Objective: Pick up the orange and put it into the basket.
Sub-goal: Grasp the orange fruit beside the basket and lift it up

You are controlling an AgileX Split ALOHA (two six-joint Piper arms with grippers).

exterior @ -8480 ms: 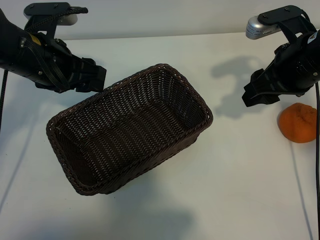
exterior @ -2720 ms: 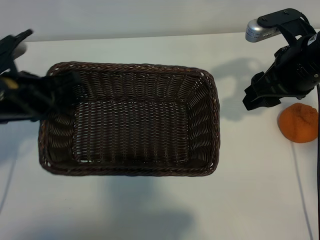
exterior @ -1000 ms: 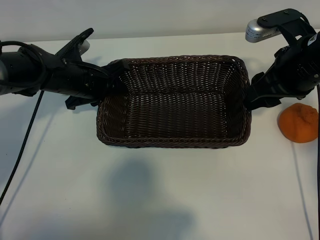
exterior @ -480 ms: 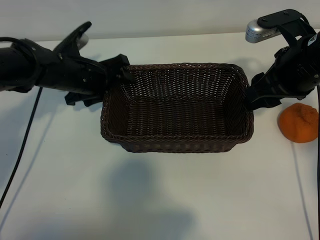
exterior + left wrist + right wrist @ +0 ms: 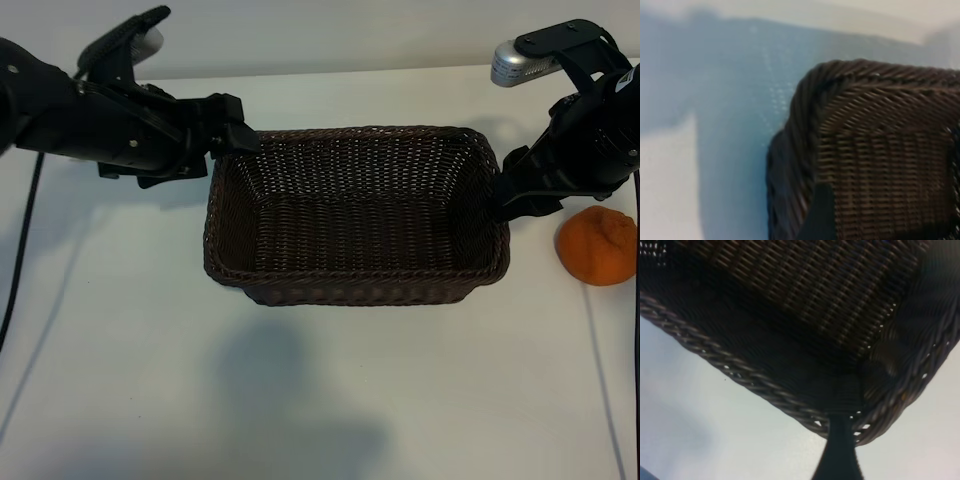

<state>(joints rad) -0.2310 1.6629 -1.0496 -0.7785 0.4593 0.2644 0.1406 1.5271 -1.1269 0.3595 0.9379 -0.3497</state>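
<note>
The dark brown wicker basket (image 5: 355, 290) stands mid-table, its long side across the view. My left gripper (image 5: 238, 122) hovers open just off the basket's back-left corner, touching nothing; in the left wrist view one dark finger (image 5: 821, 215) shows against the basket (image 5: 880, 150) wall. The orange (image 5: 598, 245) lies on the table at the far right, outside the basket. My right gripper (image 5: 506, 186) hangs open over the basket's right end, between basket and orange. In the right wrist view one finger (image 5: 840, 452) crosses the braided rim of the basket (image 5: 765, 385).
The white table (image 5: 330, 400) stretches in front of the basket. A black cable (image 5: 20, 270) trails from the left arm down the table's left side, and another cable (image 5: 634, 330) hangs at the right edge.
The left gripper has opened, let go of the basket's left rim and stayed close to it. The basket slid slightly right, then stayed put. The right arm and orange are unmoved.
</note>
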